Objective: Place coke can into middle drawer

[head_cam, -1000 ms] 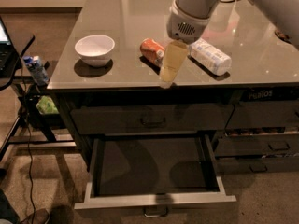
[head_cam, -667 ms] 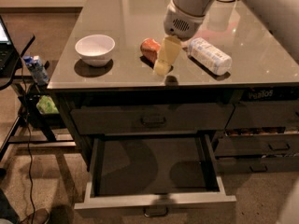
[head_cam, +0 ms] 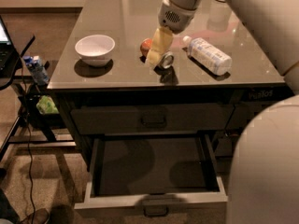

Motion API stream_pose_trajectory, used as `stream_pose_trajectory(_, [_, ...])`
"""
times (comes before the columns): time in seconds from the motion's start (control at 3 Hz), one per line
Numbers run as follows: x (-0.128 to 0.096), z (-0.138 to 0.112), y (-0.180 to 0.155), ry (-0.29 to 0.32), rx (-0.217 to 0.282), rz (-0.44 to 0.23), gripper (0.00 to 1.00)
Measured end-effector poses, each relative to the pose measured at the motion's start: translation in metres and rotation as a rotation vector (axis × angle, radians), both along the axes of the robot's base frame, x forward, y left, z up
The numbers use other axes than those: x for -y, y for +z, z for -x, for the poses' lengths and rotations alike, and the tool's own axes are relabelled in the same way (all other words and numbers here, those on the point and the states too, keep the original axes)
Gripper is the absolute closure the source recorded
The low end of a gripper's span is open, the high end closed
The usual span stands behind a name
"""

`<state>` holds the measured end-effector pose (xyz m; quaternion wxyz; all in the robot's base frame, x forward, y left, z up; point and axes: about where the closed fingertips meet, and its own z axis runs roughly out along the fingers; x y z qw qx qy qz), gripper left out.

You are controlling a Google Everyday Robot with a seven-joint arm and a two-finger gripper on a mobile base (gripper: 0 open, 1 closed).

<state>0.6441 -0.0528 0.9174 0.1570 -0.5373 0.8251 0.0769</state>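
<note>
The coke can (head_cam: 146, 45) lies on its side on the tabletop, its red body to the left and its silver end (head_cam: 166, 60) facing the front. My gripper (head_cam: 157, 50) hangs down from the arm at the upper right and sits right over the middle of the can, hiding most of it. The middle drawer (head_cam: 149, 202) stands pulled open below the table's front, its dark floor (head_cam: 154, 164) bare, and its bar handle (head_cam: 155, 212) shows at the bottom edge.
A white bowl (head_cam: 95, 48) sits left of the can. A clear bottle with a white label (head_cam: 209, 55) lies to its right. The upper drawer (head_cam: 152, 119) is closed. My arm and base (head_cam: 266, 162) fill the right side. Bags and cables lie at the left.
My gripper has moved left and back from beside the can to directly over it. The view has not moved.
</note>
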Motion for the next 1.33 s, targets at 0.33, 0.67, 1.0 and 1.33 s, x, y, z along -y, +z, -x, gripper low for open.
stream_pose_trajectory(0.33, [-0.008,-0.018,-0.005,-0.012,-0.017,-0.007,0.00])
stream_pose_trajectory(0.67, [-0.016,-0.033,-0.012,-0.017,-0.033,-0.008,0.00])
stream_pose_trajectory(1.0, [-0.018,-0.043,-0.021,-0.027,-0.047,-0.015,0.00])
stream_pose_trajectory(1.33, [-0.016,-0.050,-0.031,-0.038,-0.058,-0.024,0.00])
